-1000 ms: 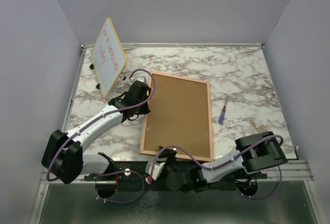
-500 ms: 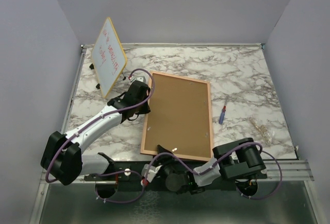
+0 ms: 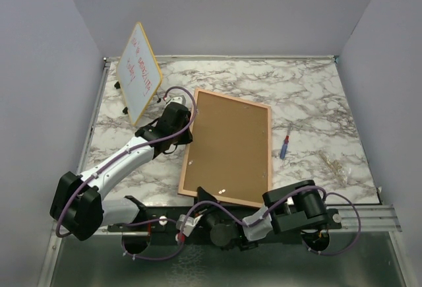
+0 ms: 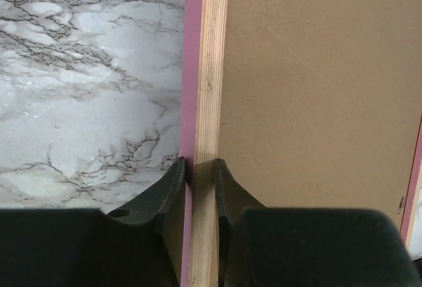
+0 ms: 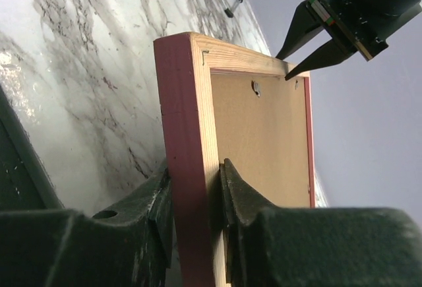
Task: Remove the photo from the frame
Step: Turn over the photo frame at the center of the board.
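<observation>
While the frame (image 3: 227,145) is held brown back up above the marble table (image 3: 310,95), the left gripper (image 4: 201,168) pinches its left rail near the far corner. The right gripper (image 5: 196,175) clamps the pink-edged wood at the near-left corner, a finger on either side.

My table (image 3: 316,89) has a white marble top veined with grey. At centre the frame (image 3: 231,145) shows its brown back upward; it does not rest flat. The whiteboard (image 3: 138,69) stands tilted at upper left. A blue-handled screwdriver (image 3: 285,145) lies right of the frame, and a small pale clump (image 3: 333,161) lies further right.
</observation>
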Controlling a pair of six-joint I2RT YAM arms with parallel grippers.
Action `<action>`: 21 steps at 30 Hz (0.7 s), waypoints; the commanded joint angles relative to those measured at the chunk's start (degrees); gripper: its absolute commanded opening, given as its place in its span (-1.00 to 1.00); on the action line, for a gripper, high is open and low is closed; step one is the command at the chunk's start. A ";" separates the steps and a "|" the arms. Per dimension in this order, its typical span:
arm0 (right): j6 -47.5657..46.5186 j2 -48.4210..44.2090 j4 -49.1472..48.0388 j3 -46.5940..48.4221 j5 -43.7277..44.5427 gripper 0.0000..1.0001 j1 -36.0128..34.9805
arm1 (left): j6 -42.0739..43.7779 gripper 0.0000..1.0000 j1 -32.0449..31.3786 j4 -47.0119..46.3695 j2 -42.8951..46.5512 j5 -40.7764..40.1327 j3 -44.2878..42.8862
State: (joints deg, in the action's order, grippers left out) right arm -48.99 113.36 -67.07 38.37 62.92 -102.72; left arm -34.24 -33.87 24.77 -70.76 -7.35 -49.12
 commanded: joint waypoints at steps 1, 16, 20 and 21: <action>-5.49 3.68 -13.83 1.82 6.48 -0.98 0.76 | -0.55 -1.00 -0.23 -1.90 2.94 1.38 0.25; -2.38 -0.56 -12.03 1.06 6.18 -0.99 0.76 | 0.13 0.33 -0.08 -5.92 3.98 0.91 3.44; 1.44 -2.03 -8.08 0.76 6.10 -0.99 0.76 | -0.39 0.49 0.68 -9.43 4.05 4.30 4.94; 0.80 -1.90 -9.19 0.82 6.28 -0.99 0.76 | -0.61 0.59 0.96 -10.55 4.02 5.42 5.51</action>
State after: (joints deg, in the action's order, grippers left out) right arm -53.87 113.84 -75.13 39.27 66.17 -102.26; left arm -34.22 -33.74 19.00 -67.81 -6.42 -45.65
